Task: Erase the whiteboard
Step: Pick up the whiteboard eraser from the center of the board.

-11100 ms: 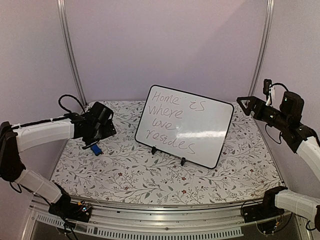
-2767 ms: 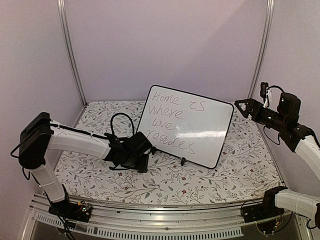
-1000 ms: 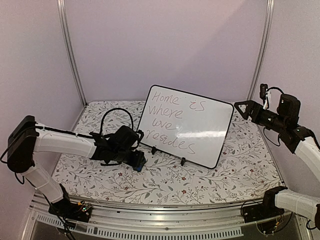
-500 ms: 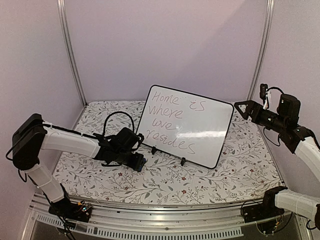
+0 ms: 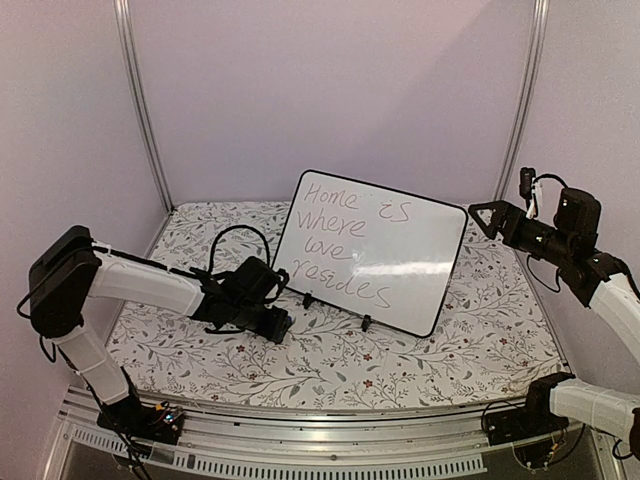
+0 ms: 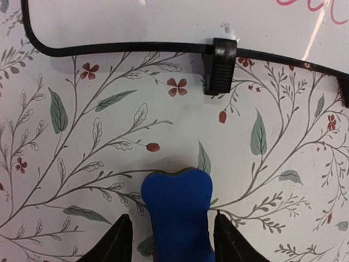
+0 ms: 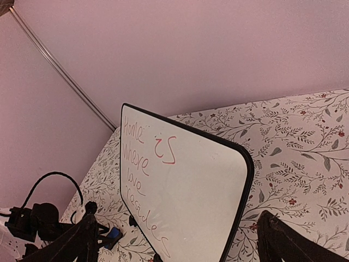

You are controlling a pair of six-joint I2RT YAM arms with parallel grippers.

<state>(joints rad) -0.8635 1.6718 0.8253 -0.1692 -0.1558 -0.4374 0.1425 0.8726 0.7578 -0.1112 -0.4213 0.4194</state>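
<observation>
The whiteboard [image 5: 390, 250] stands tilted on small black feet at mid table, with "Home is where love resides" in purple on its left half. Its lower rim and one foot [image 6: 220, 65] fill the top of the left wrist view. My left gripper [image 5: 278, 325] is low over the table just left of the board's lower left corner. It is part open around a blue eraser [image 6: 177, 202], which sticks out forward between the black fingers [image 6: 121, 240]. My right gripper [image 5: 478, 215] hangs open and empty in the air off the board's upper right corner, facing the whiteboard [image 7: 185, 185].
A floral cloth [image 5: 300, 370] covers the table. Metal posts [image 5: 140, 100] and pink walls close in the back and sides. The left arm's black cable [image 5: 235, 240] loops above its wrist. The eraser [image 7: 113, 236] also shows small in the right wrist view.
Eleven seconds ago the left gripper was at the table's left side; it now sits by the board's lower left corner with the eraser. Over the last second it barely shifted. The writing is unchanged.
</observation>
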